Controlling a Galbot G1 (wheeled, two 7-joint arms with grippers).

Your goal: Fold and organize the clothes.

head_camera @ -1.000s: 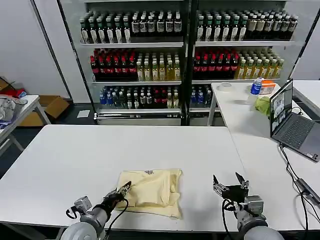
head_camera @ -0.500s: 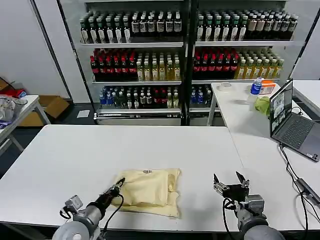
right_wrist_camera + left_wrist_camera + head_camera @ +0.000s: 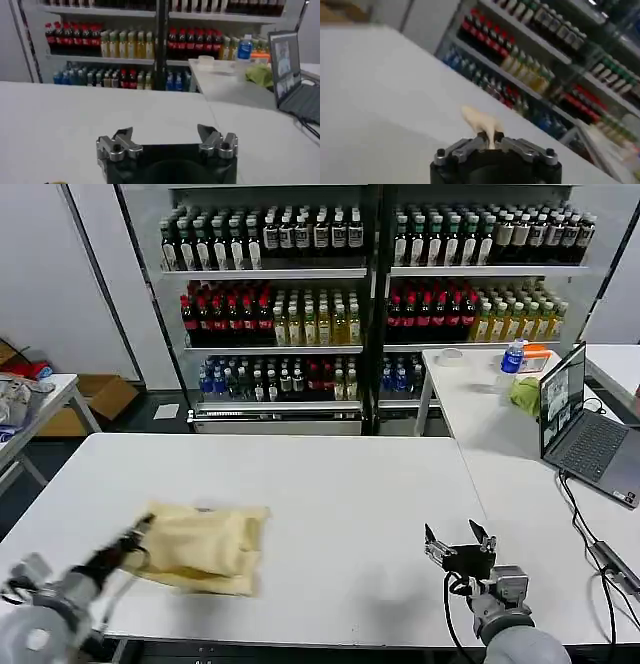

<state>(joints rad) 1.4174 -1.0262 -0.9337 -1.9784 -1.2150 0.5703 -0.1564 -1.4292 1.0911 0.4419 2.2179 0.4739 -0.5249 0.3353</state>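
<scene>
- Head view: the left tool (image 3: 138, 527) has its tips pinched on the near-left edge of the shirt (image 3: 200, 546), a folded cream bundle hanging from the grip just ahead of that tool and to its right side.
- Left wrist view: the left tool (image 3: 490, 138) is nipped narrow on a tongue of cream shirt (image 3: 481, 120) rising from between its tips; the grip looks thin, only an edge of cloth.
- The right tool (image 3: 459, 546) hovers low over the tabletop well off to the right of the shirt, jaws wide and holding nothing; the right wrist view shows the same spread, right tool (image 3: 167, 141) over bare white surface.
- My read: the fold is done and this is the tidy-away, carrying the bundle to the left side.
- To do it well: keep the tool low so the cloth stays folded instead of swinging and unfolding.
- Move slowly and straight; a jerk could slip the thin pinch or peel the top layer open.
- Let go only once the bundle rests flat, then lift straight up clear of the fabric.
- The far tool should stay out of the way.
</scene>
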